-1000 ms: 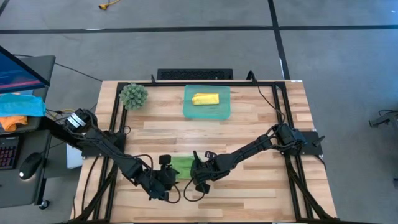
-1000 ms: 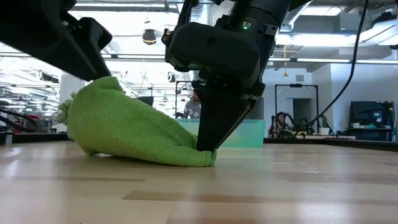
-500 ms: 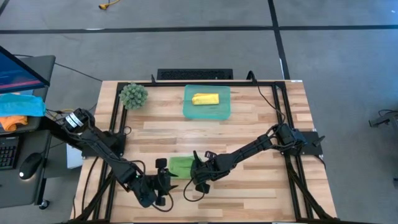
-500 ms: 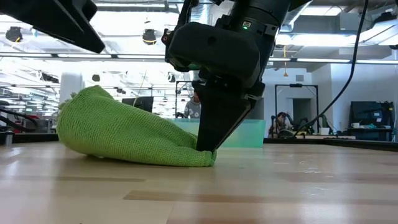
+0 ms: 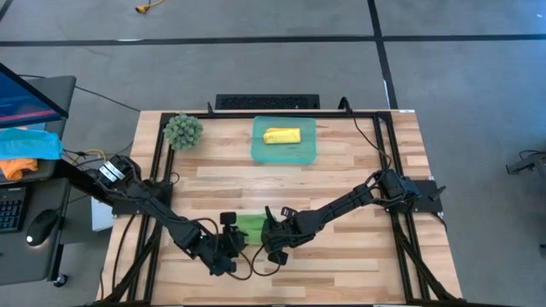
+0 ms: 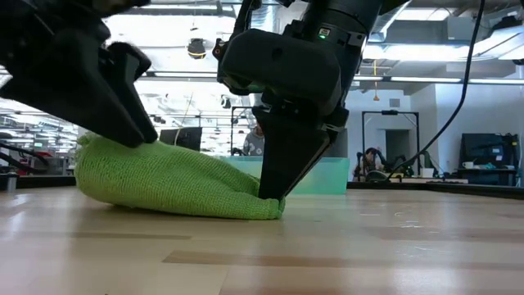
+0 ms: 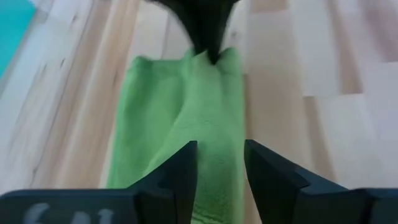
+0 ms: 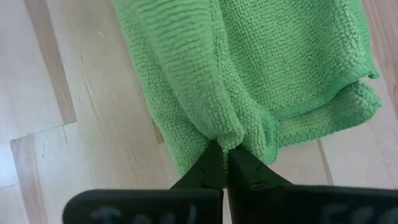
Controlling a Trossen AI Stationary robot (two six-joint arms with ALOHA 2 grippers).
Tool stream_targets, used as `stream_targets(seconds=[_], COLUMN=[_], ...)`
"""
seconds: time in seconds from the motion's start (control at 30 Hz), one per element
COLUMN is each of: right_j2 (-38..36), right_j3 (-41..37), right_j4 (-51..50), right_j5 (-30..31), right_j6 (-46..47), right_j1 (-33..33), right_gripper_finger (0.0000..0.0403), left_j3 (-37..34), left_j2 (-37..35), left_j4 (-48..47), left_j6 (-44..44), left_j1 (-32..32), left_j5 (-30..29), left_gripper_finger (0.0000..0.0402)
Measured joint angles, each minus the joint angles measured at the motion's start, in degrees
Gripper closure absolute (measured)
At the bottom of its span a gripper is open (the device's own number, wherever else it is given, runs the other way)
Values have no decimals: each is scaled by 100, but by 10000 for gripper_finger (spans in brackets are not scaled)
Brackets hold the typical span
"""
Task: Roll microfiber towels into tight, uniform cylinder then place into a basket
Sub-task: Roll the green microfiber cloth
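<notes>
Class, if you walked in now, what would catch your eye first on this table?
The green towel at the near edge, bunched between two dark arms: the right gripper pinches one end shut, and the left gripper straddles the other with fingers apart. Farther back, a yellow roll lies in the basket.

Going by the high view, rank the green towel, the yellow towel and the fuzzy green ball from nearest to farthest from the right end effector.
1. Green towel: pinched in the right end effector at the table's near edge.
2. Yellow towel: rolled, lying in the basket at the far side.
3. Fuzzy green ball: far-left corner, somewhat farther than the yellow towel.
</notes>
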Motion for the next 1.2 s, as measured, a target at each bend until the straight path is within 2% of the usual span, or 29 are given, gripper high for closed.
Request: stream_targets(seconds=[0.23,0.47,0.77,1.2], right_j2=[0,8,20,20], right_j3=[0,60,125,133], right_j4=[-2,-42,-56,-3], right_j5=[-65,-94,-140,-285], right_j6=[2,50,53,48], right_j1=[0,0,2,-29], right_gripper_finger=[388,378,384,352], left_j3=[-12,-298,-645,-960], left_j2=[0,0,0,-17], left_j4=[-456,-322,285,480], left_j6=[-830,-1434,-1658,-2289], left_j1=[132,134,123,125], left_j5=[212,440,666,1048], left_gripper_finger=[279,279,279,279])
